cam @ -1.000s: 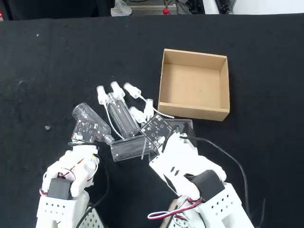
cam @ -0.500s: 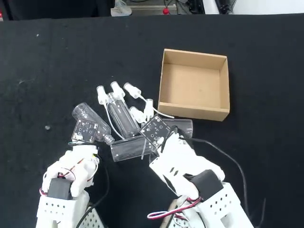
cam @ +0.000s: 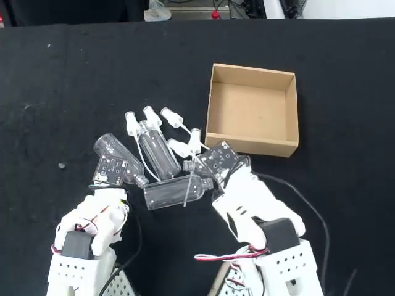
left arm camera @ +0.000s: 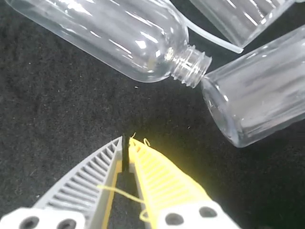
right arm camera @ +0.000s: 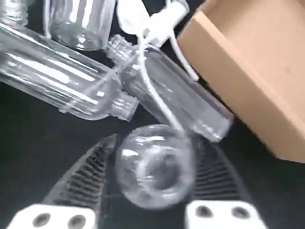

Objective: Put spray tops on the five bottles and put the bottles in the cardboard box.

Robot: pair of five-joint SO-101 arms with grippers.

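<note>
Fingers [right arm camera: 83, 179] on the right gripper [right arm camera: 155, 143] are closing round a clear bottle [right arm camera: 155, 167], bottom end facing the wrist camera, near the cardboard box [cam: 250, 144]. Left gripper [left arm camera: 126, 143] is pinched tight together, hovering by an open bottle neck [left arm camera: 190, 67]. Black tabletop [cam: 62, 80] carries the box, the other bottles [cam: 154, 151] lying flat, and white spray tops [cam: 173, 117] scattered among them.
</note>
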